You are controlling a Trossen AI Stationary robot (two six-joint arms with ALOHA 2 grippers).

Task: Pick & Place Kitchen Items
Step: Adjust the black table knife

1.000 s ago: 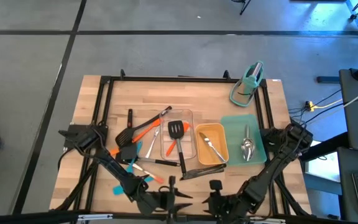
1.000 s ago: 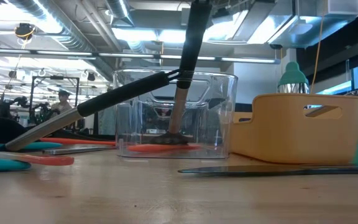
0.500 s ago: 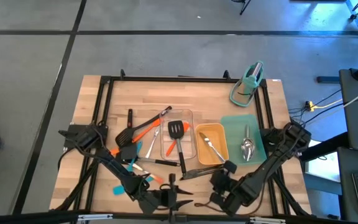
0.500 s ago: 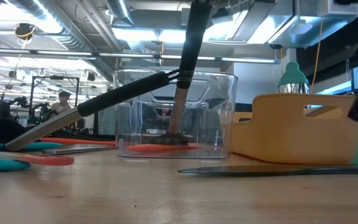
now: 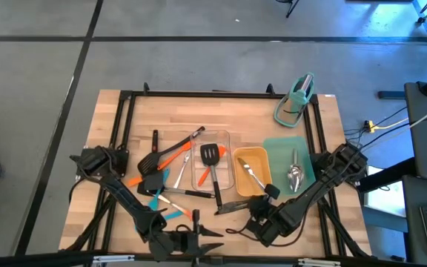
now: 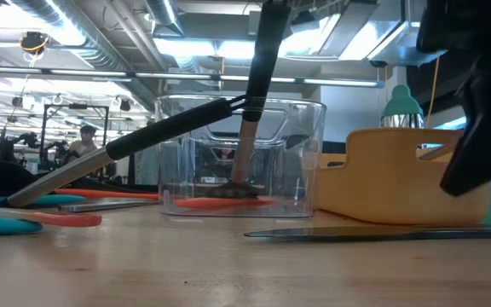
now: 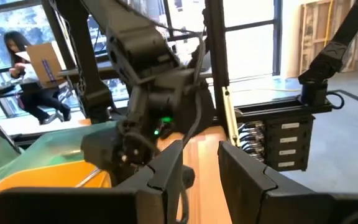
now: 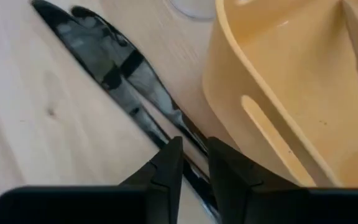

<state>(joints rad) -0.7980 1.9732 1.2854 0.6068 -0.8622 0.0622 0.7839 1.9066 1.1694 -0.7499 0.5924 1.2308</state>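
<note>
Two knives lie flat on the wood just ahead of the right gripper (image 8: 194,163), dark and shiny, their handles running under its fingertips. The two fingers (image 8: 166,167) stand a narrow gap apart above the knives, closed on nothing. Beside the gripper sits a yellow tray (image 8: 278,87), its slotted wall close to the knives. From above, the right gripper (image 5: 270,193) hovers at the front of the table (image 5: 110,133), at the tray's near corner, over one end of the knives (image 5: 237,206).

Inside the yellow tray (image 5: 237,172) lies a steel knife (image 5: 255,178). Past the gripper's right side, a teal mat (image 5: 280,148) carries a spoon (image 5: 295,175). Left of the gripper stands a clear tray (image 5: 228,137) holding a black slotted turner (image 5: 212,156) and an orange spatula (image 5: 203,176), with another utensil handle (image 6: 164,128) leaning on its rim. Farther left, more utensils lie loose on the wood: a black turner (image 5: 149,160), orange-handled pieces (image 5: 170,150), and blue spatulas (image 5: 154,200).

The left gripper (image 7: 201,177) waits at the table's front edge, well left of the right one, fingers a little apart and empty.

At the far right corner rests a teal stand (image 5: 295,100). Beyond the table, a person (image 7: 23,68) sits at a desk.
</note>
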